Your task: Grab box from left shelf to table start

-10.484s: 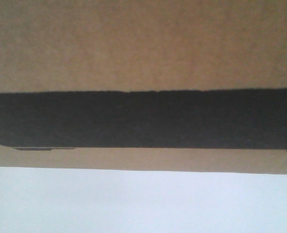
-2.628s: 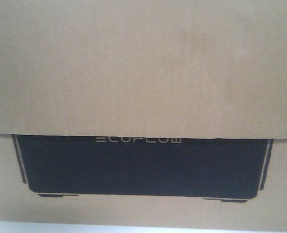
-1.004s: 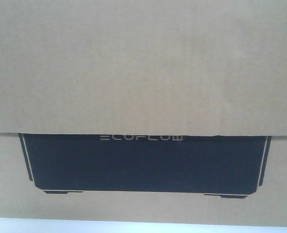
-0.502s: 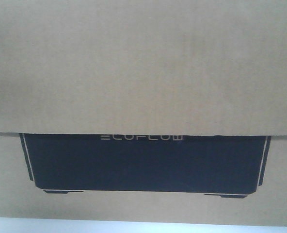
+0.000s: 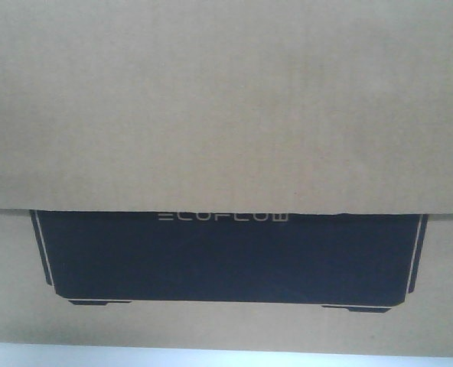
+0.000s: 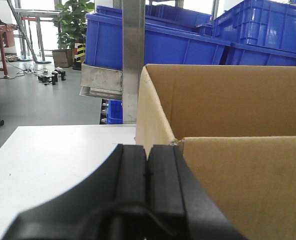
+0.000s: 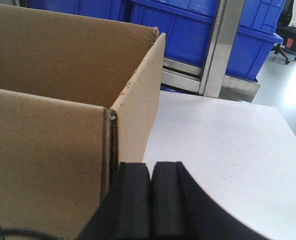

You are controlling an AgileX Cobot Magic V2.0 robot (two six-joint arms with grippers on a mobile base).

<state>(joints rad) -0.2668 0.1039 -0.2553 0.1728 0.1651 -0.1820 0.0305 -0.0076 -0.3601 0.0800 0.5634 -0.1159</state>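
**Nearly done: box sitting down on the desk**

Now I am looking at the box [image 5: 226, 107] filling almost the whole front view, its black printed panel and pale lettering facing me, with only a thin strip of the white desk [image 5: 226, 359] showing beneath it. From the wrist views, the box is resting on the desk, with the metal shelf [image 6: 102, 80] and the blue bins [image 6: 158, 45] standing behind it, so I am judging the carry from shelf to desk as finished.

My left pincer [image 6: 147, 172] is showing its two black pads pressed together, closed on nothing, just beside the box's left wall. My right pincer [image 7: 151, 187] is the same, pads meeting with nothing between them, just beside the right wall. Whether either is touching the cardboard, I cannot tell.

What I am seeing as left: backing both arms away from the box.
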